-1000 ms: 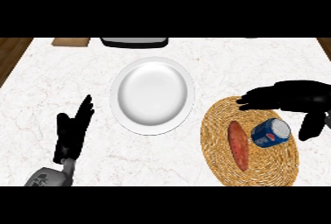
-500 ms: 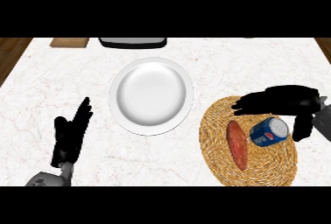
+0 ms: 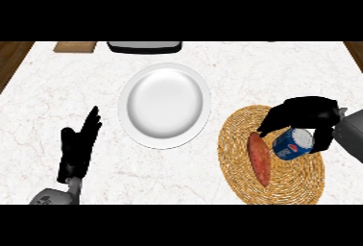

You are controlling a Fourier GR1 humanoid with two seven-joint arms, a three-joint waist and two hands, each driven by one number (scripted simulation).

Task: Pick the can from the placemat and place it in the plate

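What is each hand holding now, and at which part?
The right hand curls round the can at its far end, while the can lies on the placemat. The left hand holds nothing.

Single head view, looking steeply down, close over the marble counter [image 3: 284, 72]

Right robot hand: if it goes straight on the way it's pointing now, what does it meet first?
The can, most likely: it lies on the woven placemat between the fingers and thumb of the right robot hand, which points left across the placemat. Depth is unclear from this view, so they may already touch.
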